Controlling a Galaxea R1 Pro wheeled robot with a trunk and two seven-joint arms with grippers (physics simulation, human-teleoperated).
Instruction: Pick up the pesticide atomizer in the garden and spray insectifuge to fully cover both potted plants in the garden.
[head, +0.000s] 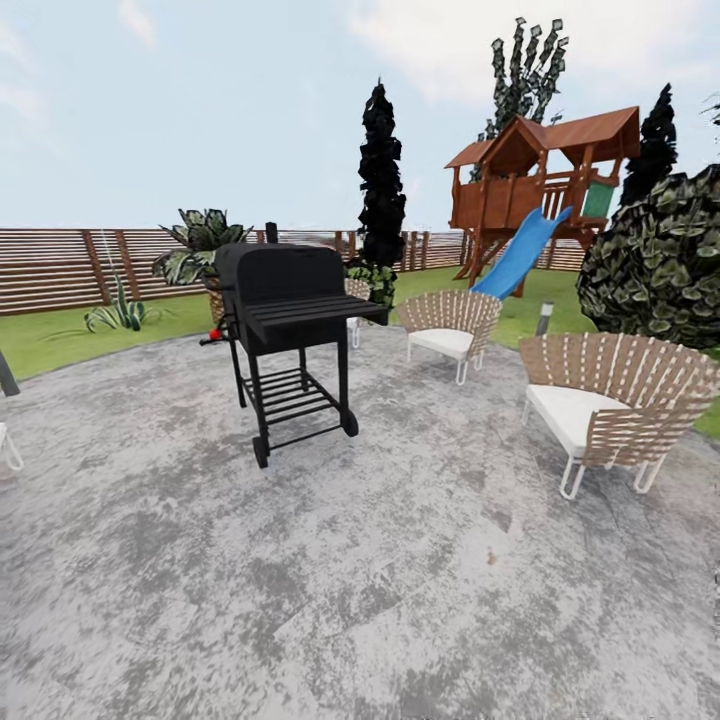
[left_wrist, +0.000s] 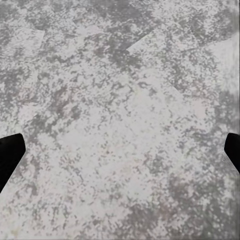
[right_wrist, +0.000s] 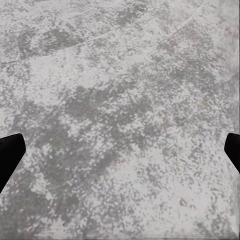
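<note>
Grey mottled patio (head: 330, 580) fills the lower part of the head view, with a black grill (head: 285, 330) at centre and two woven chairs (head: 610, 410) to the right. A wooden fence (head: 70, 265) and lawn (head: 60, 335) run across the left middle. The atomizer cannot be made out.

Left wrist view: left gripper (left_wrist: 120, 155) fingers (left_wrist: 9, 155) spread wide over paving.

Right wrist view: right gripper (right_wrist: 120, 155) fingers (right_wrist: 9, 155) likewise wide apart above paving.
</note>
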